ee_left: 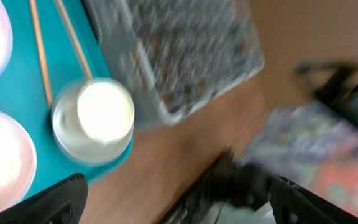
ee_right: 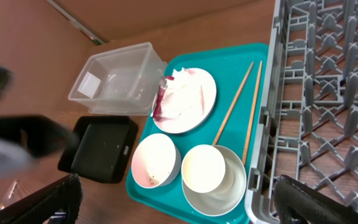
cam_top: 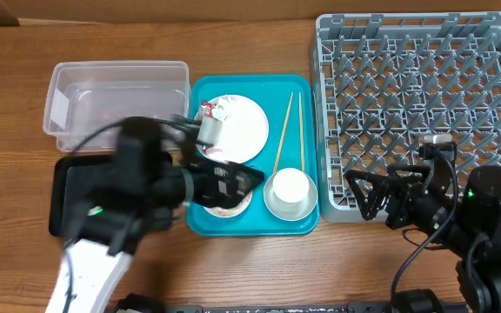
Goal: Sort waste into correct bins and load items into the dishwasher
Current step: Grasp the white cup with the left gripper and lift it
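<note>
The white plate (cam_top: pixel 243 130) lies on the teal tray (cam_top: pixel 307 96) with the red wrapper (cam_top: pixel 207 110) and white tissue (ee_right: pixel 182 87) on its left edge. The chopsticks (cam_top: pixel 284 130) lie to its right. The white cup (cam_top: pixel 290 185) stands in the silvery bowl (cam_top: pixel 272 205). The pink-backed bowl (ee_right: pixel 156 160), with a few specks inside, lies partly under my left gripper (cam_top: pixel 242 180), which is open and empty. My right gripper (cam_top: pixel 361 196) is open and empty at the front left corner of the grey dish rack (cam_top: pixel 424 104). The left wrist view is blurred.
The clear tub (cam_top: pixel 116 96) stands at the back left, with the black tray (cam_top: pixel 72 196) in front of it, partly under my left arm. The rack fills the right side. Bare wood lies along the table's front edge.
</note>
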Motion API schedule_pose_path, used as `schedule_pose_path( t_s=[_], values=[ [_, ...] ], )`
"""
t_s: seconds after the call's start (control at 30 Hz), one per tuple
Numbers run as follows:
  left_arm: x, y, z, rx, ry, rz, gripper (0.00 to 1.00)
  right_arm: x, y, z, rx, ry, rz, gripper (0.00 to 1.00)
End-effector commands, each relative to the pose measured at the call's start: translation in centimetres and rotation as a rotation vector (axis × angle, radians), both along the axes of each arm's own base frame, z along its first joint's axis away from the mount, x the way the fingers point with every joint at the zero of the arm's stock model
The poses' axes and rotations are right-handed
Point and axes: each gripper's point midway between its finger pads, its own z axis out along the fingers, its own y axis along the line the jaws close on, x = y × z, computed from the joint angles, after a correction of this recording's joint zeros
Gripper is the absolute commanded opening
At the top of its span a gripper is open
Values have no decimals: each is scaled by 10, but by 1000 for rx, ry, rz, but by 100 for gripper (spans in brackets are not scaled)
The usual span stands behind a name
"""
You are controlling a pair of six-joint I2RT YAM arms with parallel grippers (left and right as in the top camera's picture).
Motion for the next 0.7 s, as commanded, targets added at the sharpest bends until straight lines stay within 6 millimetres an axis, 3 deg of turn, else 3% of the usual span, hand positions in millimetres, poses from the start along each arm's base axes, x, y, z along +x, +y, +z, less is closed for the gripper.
schedule_pose_path(
  t_s=[0.0,0.17,0.27,0.37,0.47,0.57,0.67],
  values=[
    [14,-8,-48,282,-9,78,96,8,-13,4,-7,9,-97,100],
    [32,-17,-104,582,-80,124,89,10,-15,1,-13,25,-118,100],
    [42,-33,-131,626,-82,105,84,11,-15,0,-13,27,-118,100],
    [61,-50,-153,604,-77,125,71,10,-15,-2,-15,35,-118,100],
    [69,-55,-156,587,-80,146,60,9,-16,-4,-17,48,-118,100],
    [70,-56,-157,585,-84,146,43,7,-16,-7,-20,63,-118,100],
    [69,-55,-158,593,-87,136,38,5,-16,-9,-22,72,-118,100]
  ],
)
